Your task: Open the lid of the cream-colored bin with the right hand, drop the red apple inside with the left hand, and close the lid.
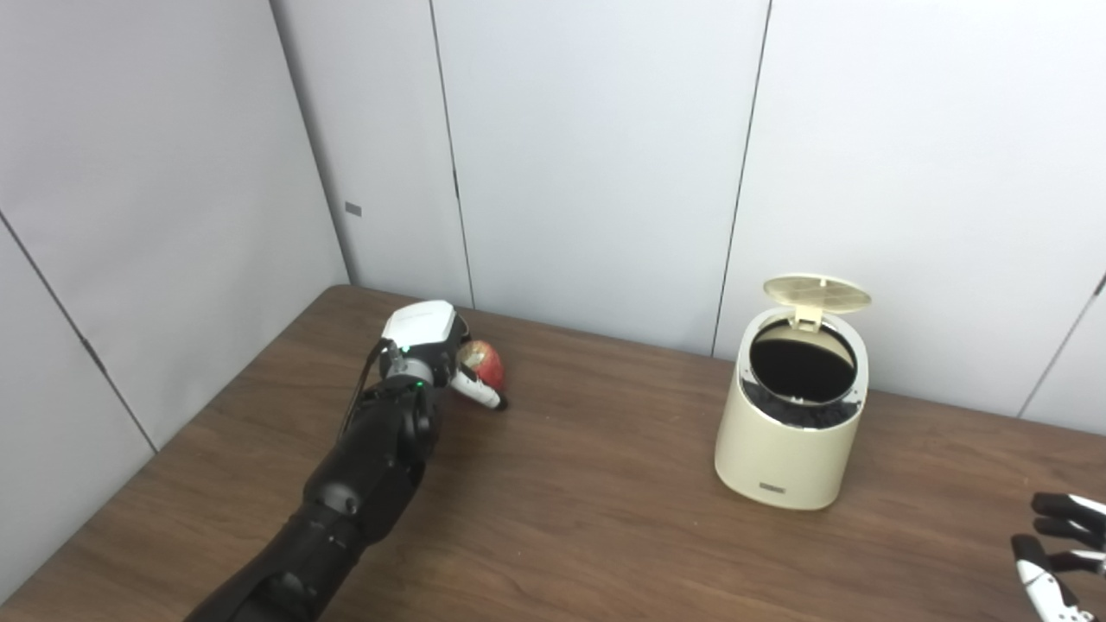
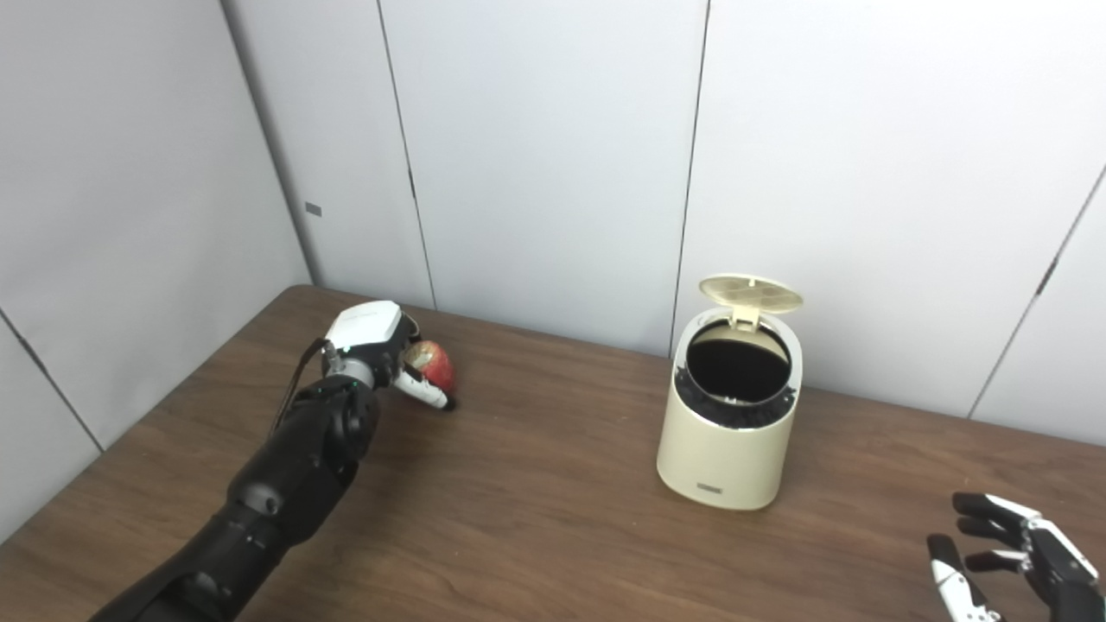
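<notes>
The red apple [image 1: 486, 364] is sitting on the far left part of the wooden table [image 1: 587, 510], well apart from the cream bin [image 1: 791, 432], which is standing toward the right with its lid [image 1: 817, 293] tipped up and its dark mouth showing. The left hand [image 1: 429, 345] is curling around the apple, with one finger [image 1: 479, 391] lying along its near side, so it looks to be closing a grip; whether the hold is firm yet I cannot tell. The right hand [image 2: 1007, 553] is waiting at the near right corner, fingers spread and holding nothing. To do this step well, the left hand should be wrapping the apple snugly before lifting, then carrying it rightward high enough to clear the bin's rim and releasing only when directly above the opening.
</notes>
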Robot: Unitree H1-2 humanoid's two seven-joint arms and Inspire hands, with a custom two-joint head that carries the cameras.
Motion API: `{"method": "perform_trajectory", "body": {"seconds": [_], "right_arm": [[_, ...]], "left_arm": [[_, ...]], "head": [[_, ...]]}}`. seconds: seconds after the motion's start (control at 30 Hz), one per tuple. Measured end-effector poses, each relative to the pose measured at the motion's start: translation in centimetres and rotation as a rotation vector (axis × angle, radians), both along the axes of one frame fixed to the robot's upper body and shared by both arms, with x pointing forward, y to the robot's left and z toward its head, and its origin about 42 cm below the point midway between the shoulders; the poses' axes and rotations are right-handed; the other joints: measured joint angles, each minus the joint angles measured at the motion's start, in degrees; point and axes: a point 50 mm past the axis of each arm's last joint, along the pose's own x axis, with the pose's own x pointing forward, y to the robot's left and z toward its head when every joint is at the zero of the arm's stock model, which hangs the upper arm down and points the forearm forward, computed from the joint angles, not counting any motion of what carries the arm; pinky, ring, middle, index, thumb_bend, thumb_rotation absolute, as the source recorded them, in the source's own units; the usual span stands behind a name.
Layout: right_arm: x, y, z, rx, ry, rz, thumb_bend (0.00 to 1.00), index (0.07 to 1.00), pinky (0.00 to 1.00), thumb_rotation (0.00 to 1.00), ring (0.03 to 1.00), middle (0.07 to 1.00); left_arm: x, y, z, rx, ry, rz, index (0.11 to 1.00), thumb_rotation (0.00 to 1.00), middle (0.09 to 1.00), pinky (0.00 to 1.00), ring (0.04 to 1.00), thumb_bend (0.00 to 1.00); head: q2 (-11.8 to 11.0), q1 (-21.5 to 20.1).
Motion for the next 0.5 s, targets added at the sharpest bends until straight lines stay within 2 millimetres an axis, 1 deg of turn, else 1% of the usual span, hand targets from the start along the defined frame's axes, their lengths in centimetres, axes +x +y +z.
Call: {"method": "perform_trajectory", "body": {"seconds": [0.07, 0.13, 0.2, 0.33, 0.5], "right_arm": [[-0.1, 0.0, 0.0, 0.005, 0.011, -0.005, 0.09, 0.647, 0.50, 0.04, 0.658, 0.674], [-0.1, 0.2, 0.0, 0.014, 0.016, -0.004, 0.08, 0.645, 0.50, 0.01, 0.661, 0.674], [-0.2, 0.5, 0.1, 0.017, 0.015, -0.002, 0.08, 0.642, 0.49, 0.00, 0.656, 0.669], [-0.2, 1.0, 0.3, 0.013, 0.008, 0.000, 0.06, 0.636, 0.49, 0.00, 0.651, 0.666], [-0.2, 1.7, 0.2, 0.022, 0.015, -0.007, 0.08, 0.638, 0.49, 0.00, 0.652, 0.664]], "left_arm": [[0.0, -0.1, 0.0, 0.002, -0.006, -0.001, 0.529, 0.00, 0.458, 0.27, 0.373, 0.50], [0.0, -0.3, -0.1, 0.011, -0.019, -0.002, 0.531, 0.00, 0.454, 0.26, 0.371, 0.50], [-0.1, -0.4, -0.3, 0.018, -0.022, -0.004, 0.529, 0.00, 0.464, 0.27, 0.374, 0.50], [-0.2, -0.3, -0.5, 0.019, -0.037, -0.006, 0.523, 0.00, 0.470, 0.28, 0.380, 0.50], [-1.2, -0.6, -0.4, -0.012, -0.063, -0.025, 0.517, 0.00, 0.470, 0.25, 0.376, 0.50]], "head": [[-0.3, 0.0], [-0.5, -0.1], [-1.6, -0.5], [-1.8, -1.1], [-2.7, -2.9]]}}
